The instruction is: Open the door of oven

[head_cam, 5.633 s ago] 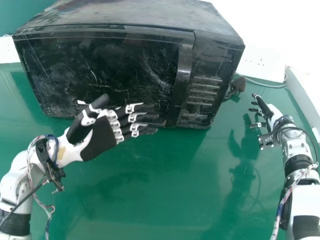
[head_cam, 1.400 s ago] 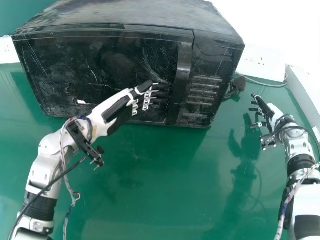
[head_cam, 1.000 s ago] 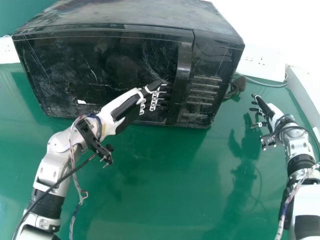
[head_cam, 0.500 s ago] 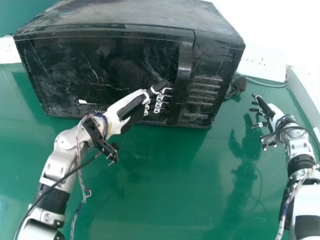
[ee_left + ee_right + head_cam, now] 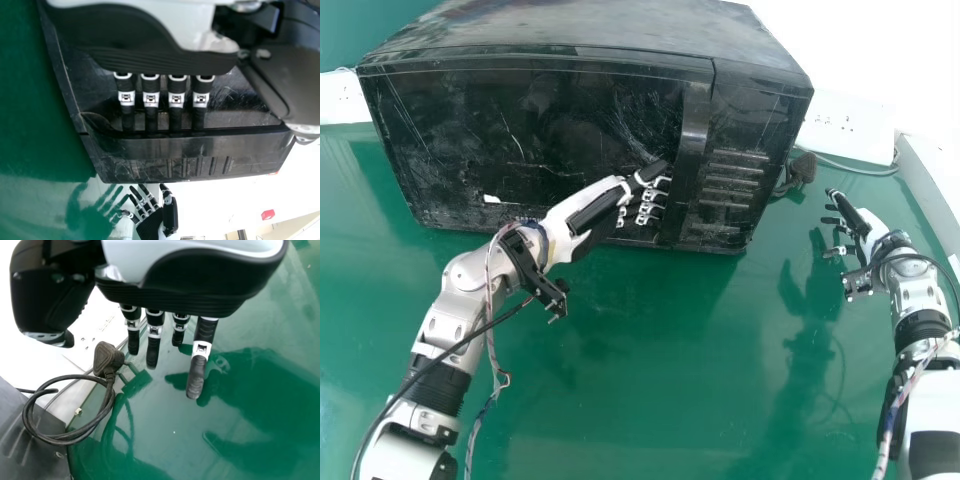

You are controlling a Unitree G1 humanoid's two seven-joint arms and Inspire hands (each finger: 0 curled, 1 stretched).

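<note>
Two hands: I have my left hand (image 5: pixel 592 214) at the oven (image 5: pixel 610 22) and my right hand (image 5: pixel 865 232) out over the right side of the tabletop (image 5: pixel 660 345), well apart from it.
Oven: a black one, standing at the far side of the tabletop, left of the middle, its front towards me.
Door: closed, lying flat across the oven's front (image 5: pixel 535 125), with scratches and a small white mark (image 5: pixel 496 199) low on its left part.
Handle: the upright strip (image 5: pixel 694 135) at the door's right edge, just left of the ridged panel (image 5: pixel 732 178).
Left fingers: released and straight, side by side, pointing right with their tips at the handle's left edge, low down; from my left wrist view I can't tell whether the tips sit behind it.
Left thumb: stretched out above the fingers, also towards the handle.
Right fingers: loose and spread, holding nothing.
Plug: black (image 5: pixel 107 357), with a looped cable (image 5: pixel 65 440), between the oven's right side and my right hand.
</note>
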